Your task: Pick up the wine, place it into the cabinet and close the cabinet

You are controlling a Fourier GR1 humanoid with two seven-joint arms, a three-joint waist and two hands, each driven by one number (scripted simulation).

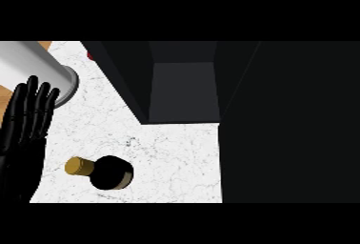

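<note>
Wine (111,172): upright on worktop (169,147), near front edge, before open cabinet (181,90). Likely heavy, slippery, breakable glass; grasp body below neck. Left robot hand (28,114): open, resting. Right: unseen.

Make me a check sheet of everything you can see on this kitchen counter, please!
Surface: white marbled counter, bare in the middle.
Job's things: wine bottle with a gold cap, standing near the front edge; dark cabinet with its inside showing, so it looks open.
Clutter: grey cylinder at far left; small red thing behind the cabinet's corner, too hidden to name.
Hands: left robot hand open, fingers up, resting at the left edge; right robot hand not in view.
Cables: nothing seen.
Surroundings: dark area on the right.
</note>
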